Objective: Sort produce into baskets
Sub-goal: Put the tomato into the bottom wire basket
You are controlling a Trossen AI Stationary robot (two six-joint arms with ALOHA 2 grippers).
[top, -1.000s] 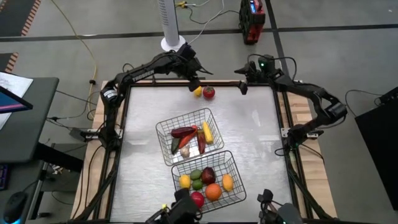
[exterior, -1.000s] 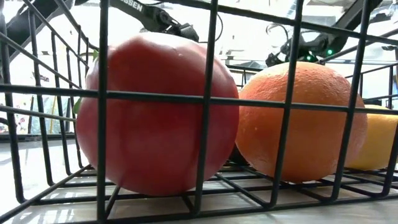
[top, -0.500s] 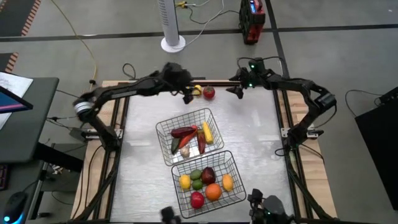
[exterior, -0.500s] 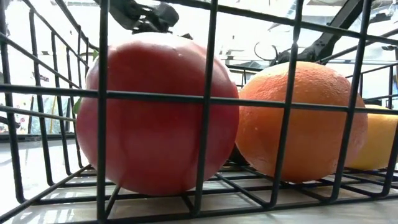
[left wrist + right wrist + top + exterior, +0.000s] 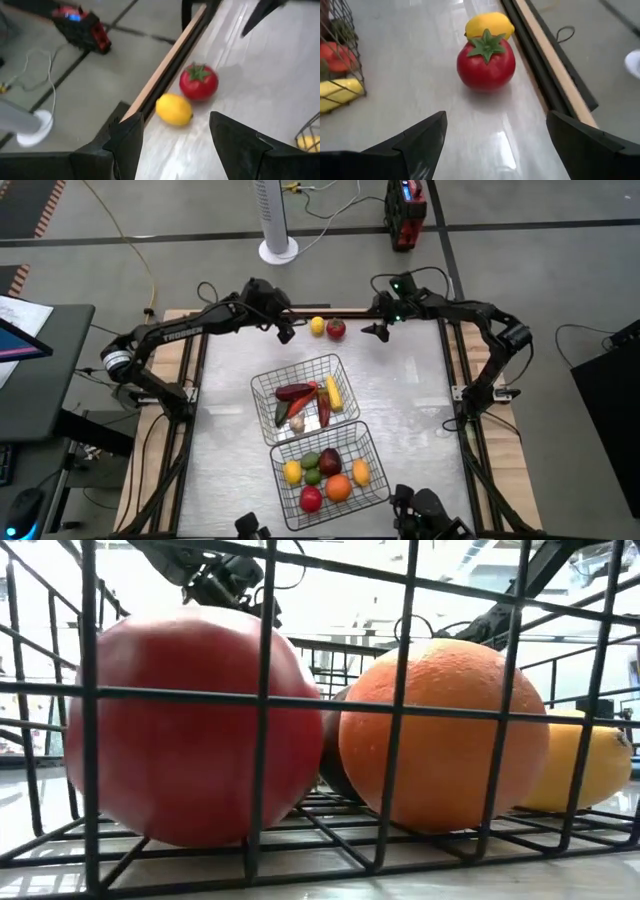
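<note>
At the table's far edge, the left gripper [image 5: 284, 334] is held with fingers apart and nothing between them, just left of a yellow lemon [image 5: 317, 326] that touches a red tomato [image 5: 336, 329]. To their right, the right gripper [image 5: 378, 330] is spread wide and empty. Remaining produce lies in two wire baskets [image 5: 268, 388] mid-table.
</note>
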